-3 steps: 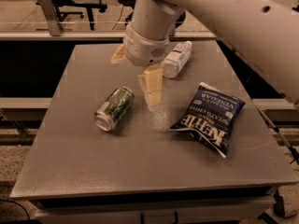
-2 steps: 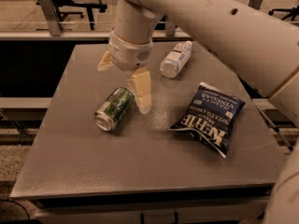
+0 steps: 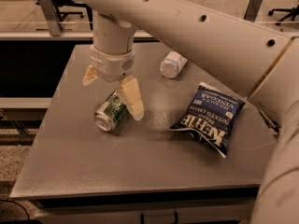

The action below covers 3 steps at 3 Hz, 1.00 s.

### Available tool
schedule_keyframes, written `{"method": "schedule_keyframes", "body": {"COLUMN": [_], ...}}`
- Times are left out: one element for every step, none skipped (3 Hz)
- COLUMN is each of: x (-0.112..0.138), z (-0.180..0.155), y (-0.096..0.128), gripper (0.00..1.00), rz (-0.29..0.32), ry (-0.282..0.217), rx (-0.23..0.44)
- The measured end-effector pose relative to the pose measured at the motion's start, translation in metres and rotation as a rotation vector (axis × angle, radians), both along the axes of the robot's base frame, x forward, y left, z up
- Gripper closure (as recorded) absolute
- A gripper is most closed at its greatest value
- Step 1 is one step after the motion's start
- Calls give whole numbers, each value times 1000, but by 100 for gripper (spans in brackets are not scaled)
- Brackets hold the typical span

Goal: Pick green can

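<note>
The green can [image 3: 109, 113] lies on its side on the grey table [image 3: 140, 167], silver end toward the front left. My gripper [image 3: 111, 90] hangs straight above the can's far end, open, with one cream finger [image 3: 132, 98] to the right of the can and the other finger [image 3: 90, 76] up at the left. The can lies between and just below the fingers. The arm covers the can's far end.
A clear plastic water bottle [image 3: 172, 64] lies at the back of the table. A dark blue chip bag [image 3: 209, 117] lies at the right. My arm crosses the upper right of the view. Office chairs stand on the floor behind.
My gripper has moved left and toward the front, from beside the can to over it. The can, bottle and bag have not moved.
</note>
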<state>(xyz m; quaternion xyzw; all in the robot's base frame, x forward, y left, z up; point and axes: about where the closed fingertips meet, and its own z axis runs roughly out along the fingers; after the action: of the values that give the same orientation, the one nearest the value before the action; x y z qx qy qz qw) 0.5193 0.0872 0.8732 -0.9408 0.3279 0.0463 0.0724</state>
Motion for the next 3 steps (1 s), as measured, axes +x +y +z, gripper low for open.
{"method": "schedule_keyframes", "body": {"x": [-9, -12, -9], "z": [-8, -19, -24], "y": [6, 7, 4], "gripper": [0, 18, 39], "rz": [54, 87, 97], "ry": [-8, -18, -27], "rx": [-34, -70, -98]}}
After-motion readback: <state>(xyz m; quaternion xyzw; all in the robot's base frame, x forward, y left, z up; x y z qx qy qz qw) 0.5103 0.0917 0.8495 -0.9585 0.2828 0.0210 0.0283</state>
